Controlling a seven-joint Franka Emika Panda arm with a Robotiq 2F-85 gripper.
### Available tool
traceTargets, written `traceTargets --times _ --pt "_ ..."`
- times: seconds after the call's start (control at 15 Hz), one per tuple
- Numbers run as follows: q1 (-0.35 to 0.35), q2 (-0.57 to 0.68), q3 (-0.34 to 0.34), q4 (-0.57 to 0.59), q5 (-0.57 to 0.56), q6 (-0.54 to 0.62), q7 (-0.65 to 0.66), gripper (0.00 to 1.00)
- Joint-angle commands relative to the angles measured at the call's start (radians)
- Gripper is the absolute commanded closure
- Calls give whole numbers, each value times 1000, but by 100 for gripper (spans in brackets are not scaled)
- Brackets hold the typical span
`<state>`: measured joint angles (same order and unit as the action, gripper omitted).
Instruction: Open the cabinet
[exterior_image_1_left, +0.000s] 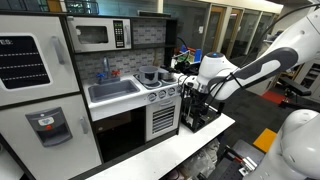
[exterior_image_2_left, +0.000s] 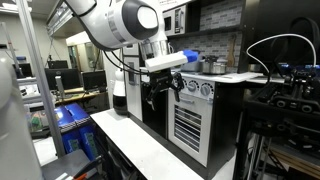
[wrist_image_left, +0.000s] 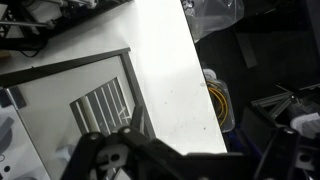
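Observation:
The cabinet (exterior_image_1_left: 162, 121) is the small oven compartment of the white toy kitchen, and its white door has grey horizontal stripes. It shows in both exterior views (exterior_image_2_left: 190, 126) and looks closed. My gripper (exterior_image_1_left: 192, 106) hangs just beside the cabinet's outer edge, at about the height of the knob panel, above the white table. In an exterior view the gripper (exterior_image_2_left: 158, 95) points down, right next to the door's edge. In the wrist view the striped door (wrist_image_left: 100, 106) lies at lower left. The dark fingers (wrist_image_left: 190, 162) stand wide apart with nothing between them.
A microwave (exterior_image_1_left: 98, 35), sink (exterior_image_1_left: 112, 90), pot (exterior_image_1_left: 152, 75) and fridge unit (exterior_image_1_left: 35, 70) belong to the same kitchen. A dark open compartment (exterior_image_1_left: 120, 135) lies under the sink. The white table (wrist_image_left: 165, 60) runs along the front. A clear box of yellow cable (wrist_image_left: 215, 100) sits past its edge.

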<state>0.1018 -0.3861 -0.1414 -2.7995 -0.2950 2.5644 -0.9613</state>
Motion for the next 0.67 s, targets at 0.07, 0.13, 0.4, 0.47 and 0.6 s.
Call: traceTargets --times 0.07,0.13,0.4,0.47,0.6 --pt "-17 16 22 2 12 5 -8 0" --pt "-17 18 22 4 12 5 -8 0" --pt "-28 16 24 6 1 5 -1 0" --pt "-34 19 20 7 -11 27 -9 0" --pt "-46 34 25 11 -42 63 -13 0"
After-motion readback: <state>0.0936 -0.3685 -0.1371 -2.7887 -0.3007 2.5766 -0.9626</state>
